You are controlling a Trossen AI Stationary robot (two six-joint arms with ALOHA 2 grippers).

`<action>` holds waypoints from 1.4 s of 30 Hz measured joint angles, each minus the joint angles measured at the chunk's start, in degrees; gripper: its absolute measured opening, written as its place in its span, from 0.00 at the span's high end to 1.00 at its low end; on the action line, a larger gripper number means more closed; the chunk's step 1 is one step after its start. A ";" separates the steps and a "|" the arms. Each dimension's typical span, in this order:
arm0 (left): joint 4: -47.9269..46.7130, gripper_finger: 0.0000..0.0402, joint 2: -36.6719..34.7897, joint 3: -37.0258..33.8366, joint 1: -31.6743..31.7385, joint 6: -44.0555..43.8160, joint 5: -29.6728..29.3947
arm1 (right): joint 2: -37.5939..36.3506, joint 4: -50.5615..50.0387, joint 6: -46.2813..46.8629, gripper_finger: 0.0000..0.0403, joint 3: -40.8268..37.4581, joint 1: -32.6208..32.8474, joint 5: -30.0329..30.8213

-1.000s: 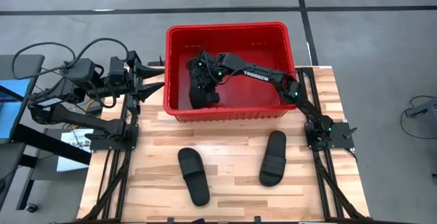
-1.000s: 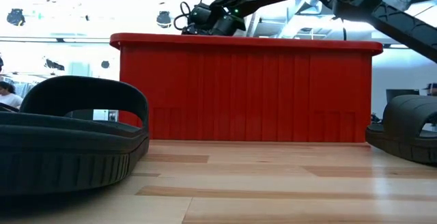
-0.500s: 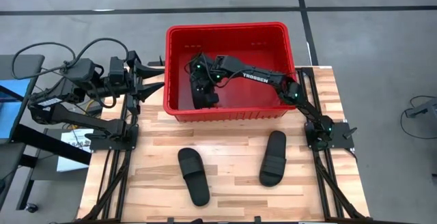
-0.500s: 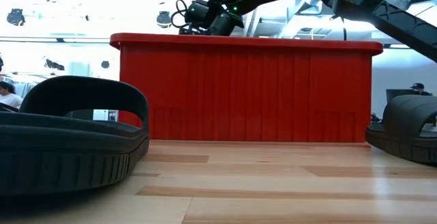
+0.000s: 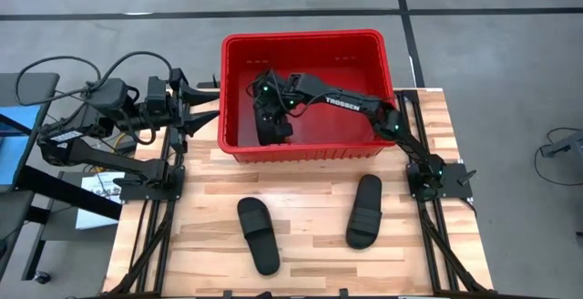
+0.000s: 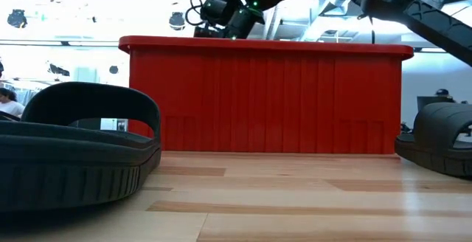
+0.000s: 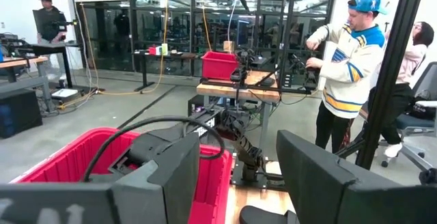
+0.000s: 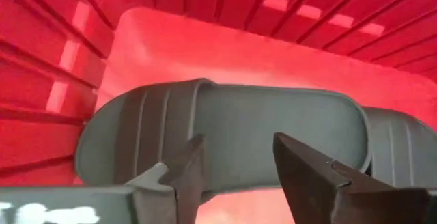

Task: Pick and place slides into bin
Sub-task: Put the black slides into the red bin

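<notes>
The red bin (image 5: 364, 62) stands at the table's far edge. My right gripper (image 8: 239, 142) is open and empty inside the bin (image 5: 267, 106), above a black slide (image 8: 273, 125) that lies sole down on the bin's floor. Part of a second slide (image 8: 396, 145) shows beside it. Two more slides lie flat on the table in front of the bin, one left of centre (image 5: 258, 233) and one to the right (image 5: 364, 211). My left gripper (image 5: 211, 103) is open and empty, held off the table's left side beside the bin's left wall.
In the low view the two table slides (image 6: 74, 153) (image 6: 442, 146) lie in front of the bin's near wall (image 6: 265, 98). Bare wood lies between them. People stand in the room beyond the table (image 7: 348, 67).
My right gripper has gone up a little inside the bin. The slide below it stays on the bin's floor.
</notes>
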 joint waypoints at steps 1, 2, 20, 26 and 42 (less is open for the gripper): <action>0.01 0.53 0.00 0.00 0.00 0.00 0.00 | -0.26 -0.17 -0.55 0.57 -0.01 0.08 0.65; 0.00 0.53 -0.01 0.00 -0.01 0.00 0.00 | -0.50 0.07 -0.95 0.56 0.01 0.21 1.30; -1.54 0.53 0.54 0.03 -0.02 -2.34 0.00 | -21.10 5.23 5.32 0.57 -0.03 -2.89 6.38; -2.46 0.53 1.66 0.04 -0.02 -1.03 0.00 | -31.77 2.86 18.34 0.59 0.03 -3.97 -2.11; -2.45 0.53 3.42 0.02 -2.53 -5.96 -0.09 | -39.06 -31.91 34.69 0.62 -1.78 7.65 -9.25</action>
